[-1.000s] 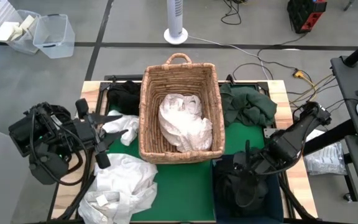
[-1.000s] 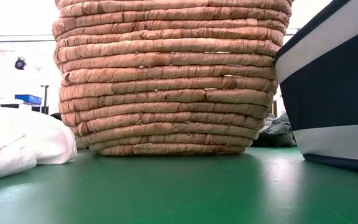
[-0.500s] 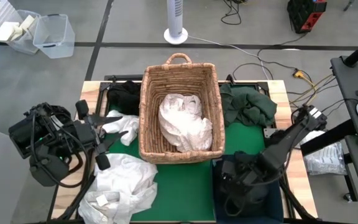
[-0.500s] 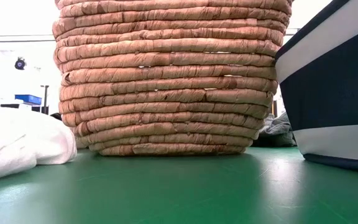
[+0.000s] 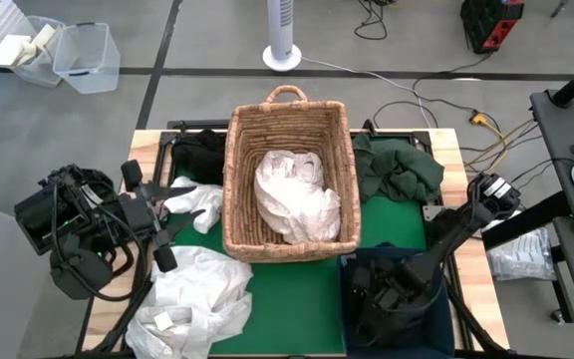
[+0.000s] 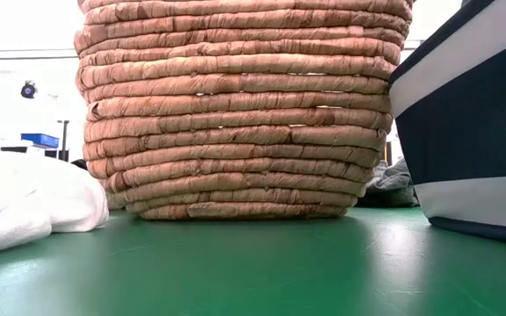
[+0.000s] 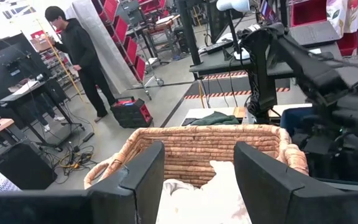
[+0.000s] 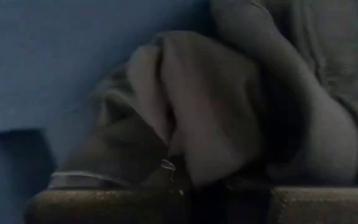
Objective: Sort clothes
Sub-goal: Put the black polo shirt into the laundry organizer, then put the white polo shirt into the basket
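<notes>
My right gripper [image 5: 382, 299] reaches down into the dark blue bin [image 5: 351, 267] at the table's near right. It is shut, its tips [image 8: 225, 199] among the dark clothes [image 8: 229, 106] lying there. My left gripper [image 7: 197, 180] hangs open high over the table's left side and holds nothing. White clothes [image 5: 297, 199] lie in the wicker basket [image 5: 237, 179]. More white clothes [image 5: 192, 294] are piled at the near left, and one white piece [image 5: 195, 204] lies beside the basket. A black garment [image 5: 199, 155] lies at the far left and a dark green one [image 5: 397, 170] at the far right. My right gripper points steeply down into the bin, its shut fingers [image 8: 104, 205] right against the bunched dark fabric [image 8: 185, 149]. Whether a fold is caught between them or they only rest on the cloth, I cannot tell. The clothes lie in the bin.
The basket [image 6: 235, 105] stands mid-table on the green mat [image 6: 253, 272], with the bin [image 6: 473, 132] close to its right. A person [image 7: 79, 56] stands far off in the room. Clear plastic boxes [image 5: 86, 55] and a fan base [image 5: 282, 55] are on the floor beyond the table.
My right gripper has sunk from above the bin's rim down into the bin, among the dark clothes, and tipped more steeply downward.
</notes>
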`<move>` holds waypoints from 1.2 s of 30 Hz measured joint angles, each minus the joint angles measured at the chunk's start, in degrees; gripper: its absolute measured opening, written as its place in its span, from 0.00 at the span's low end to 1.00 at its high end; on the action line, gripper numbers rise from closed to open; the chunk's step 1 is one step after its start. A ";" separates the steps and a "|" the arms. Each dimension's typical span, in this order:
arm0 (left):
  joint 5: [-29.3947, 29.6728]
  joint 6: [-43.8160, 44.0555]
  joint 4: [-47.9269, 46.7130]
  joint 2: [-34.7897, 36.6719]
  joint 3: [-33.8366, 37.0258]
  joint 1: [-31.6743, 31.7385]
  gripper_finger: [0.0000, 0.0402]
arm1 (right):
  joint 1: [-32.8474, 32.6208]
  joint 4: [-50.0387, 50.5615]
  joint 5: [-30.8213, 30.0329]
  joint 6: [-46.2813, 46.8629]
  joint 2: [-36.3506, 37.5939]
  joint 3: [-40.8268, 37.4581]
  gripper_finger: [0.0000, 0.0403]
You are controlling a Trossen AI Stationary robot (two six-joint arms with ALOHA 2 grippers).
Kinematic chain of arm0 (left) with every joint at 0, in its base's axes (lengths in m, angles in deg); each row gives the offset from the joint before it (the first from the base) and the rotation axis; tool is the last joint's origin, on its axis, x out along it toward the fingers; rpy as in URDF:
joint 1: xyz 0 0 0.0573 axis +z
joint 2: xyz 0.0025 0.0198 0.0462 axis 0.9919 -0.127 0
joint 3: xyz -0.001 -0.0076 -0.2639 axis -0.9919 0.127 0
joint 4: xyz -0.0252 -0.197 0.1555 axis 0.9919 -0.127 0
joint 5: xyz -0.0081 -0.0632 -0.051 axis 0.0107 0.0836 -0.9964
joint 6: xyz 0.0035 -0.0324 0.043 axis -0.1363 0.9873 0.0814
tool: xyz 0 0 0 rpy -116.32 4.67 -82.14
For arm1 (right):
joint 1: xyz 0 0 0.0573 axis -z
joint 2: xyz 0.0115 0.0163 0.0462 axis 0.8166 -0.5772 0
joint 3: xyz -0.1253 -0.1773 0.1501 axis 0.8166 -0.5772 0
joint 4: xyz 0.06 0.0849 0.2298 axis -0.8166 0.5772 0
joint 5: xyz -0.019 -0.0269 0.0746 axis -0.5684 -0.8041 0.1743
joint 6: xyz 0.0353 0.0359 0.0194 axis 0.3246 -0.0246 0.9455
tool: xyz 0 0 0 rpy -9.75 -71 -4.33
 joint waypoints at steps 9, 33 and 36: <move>-0.01 0.96 0.01 0.00 0.11 -0.01 0.43 | -0.02 -4.75 -1.00 3.40 0.90 -3.00 0.02; -2.10 1.17 0.23 -0.02 0.11 -0.01 0.43 | 0.04 32.63 -15.88 -12.22 5.99 36.36 0.02; -3.34 1.17 0.29 0.00 0.11 -0.01 0.43 | 0.02 32.32 -19.49 -16.00 7.01 39.65 0.02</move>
